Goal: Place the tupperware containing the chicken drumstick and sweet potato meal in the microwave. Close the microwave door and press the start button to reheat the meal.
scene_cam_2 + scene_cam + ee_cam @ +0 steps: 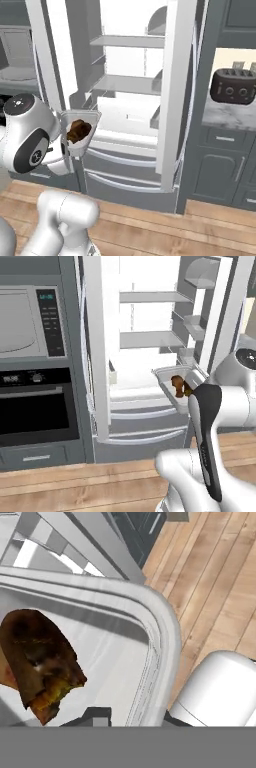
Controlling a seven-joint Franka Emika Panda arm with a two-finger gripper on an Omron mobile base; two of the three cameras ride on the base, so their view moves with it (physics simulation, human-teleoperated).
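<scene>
A clear grey tupperware [165, 374] [80, 114] [161, 629] hangs in the air in front of the open fridge, level with its lower shelf. Inside it lies a brown chicken drumstick [178, 384] [77, 131] [41, 662] with an orange piece beside it. My gripper [135, 717] is shut on the container's rim, one fingertip [98, 714] inside and the other outside. The microwave [20, 321], with cyan digits on its black panel [51, 321], sits far left, well apart from the container. Its inside looks pale grey, and its door stands open.
The fridge [145, 338] [127, 82] stands wide open with white shelves, and its doors [97, 351] [175, 90] jut out on both sides of the container. A black oven [35, 406] sits under the microwave. A dark toaster [232, 86] rests on the right counter. Wooden floor lies below.
</scene>
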